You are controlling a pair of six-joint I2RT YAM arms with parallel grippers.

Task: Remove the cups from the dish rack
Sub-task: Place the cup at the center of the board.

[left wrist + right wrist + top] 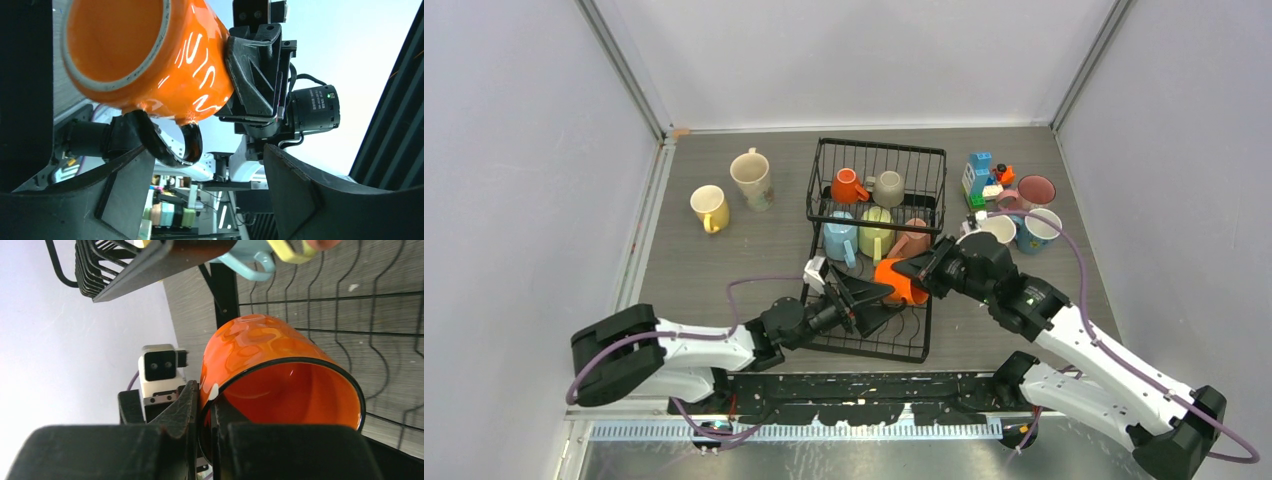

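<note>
An orange cup (902,282) hangs tilted over the flat tray part of the black wire dish rack (894,345). My right gripper (927,272) is shut on the cup's rim (280,370), one finger inside the wall and one outside (205,392). My left gripper (884,303) stands open just left of the cup, its fingers spread wide below the handle (207,150) and not touching the orange cup (150,55). In the rack's upper basket sit an orange (848,187) and a grey-beige (888,188) cup, and on the lower tier a light blue (839,238), a pale green (875,232) and a pink cup (911,242).
A yellow cup (709,208) and a cream cup (751,178) stand on the table left of the rack. Right of it are a pink cup (1034,190), a blue cup (1039,230), a white cup (998,230) and a toy-block figure (984,178).
</note>
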